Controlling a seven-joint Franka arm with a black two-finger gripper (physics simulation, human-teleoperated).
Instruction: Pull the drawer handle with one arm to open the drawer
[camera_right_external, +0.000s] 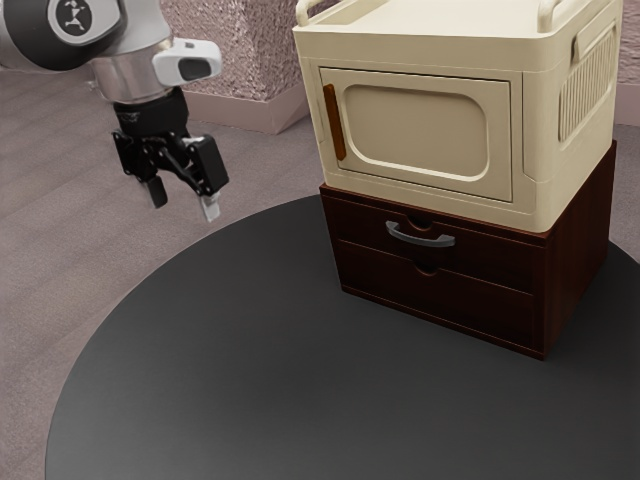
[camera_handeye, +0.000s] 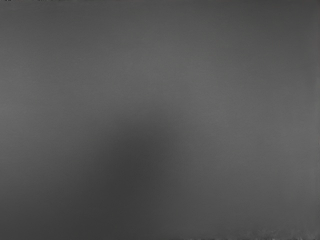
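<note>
My gripper (camera_right_external: 182, 207) hangs at the exterior view's upper left, pointing down, its two fingers apart with nothing between them. Well away from it, toward the exterior view's right, stands a dark reddish-brown wooden box with two drawers. The upper drawer (camera_right_external: 485, 261) carries a curved grey metal handle (camera_right_external: 420, 237) and sits flush in the box. Below it the lower drawer (camera_right_external: 430, 300) is flush too, with a notch at its top edge. Gripper and handle are far apart.
A cream cabinet (camera_right_external: 418, 128) with an orange-brown door handle (camera_right_external: 335, 122) rests on top of the drawer box. Both stand on a round dark grey table (camera_right_external: 240, 340). In the wrist view, the grey tabletop (camera_handeye: 225, 100) carries a soft dark shadow.
</note>
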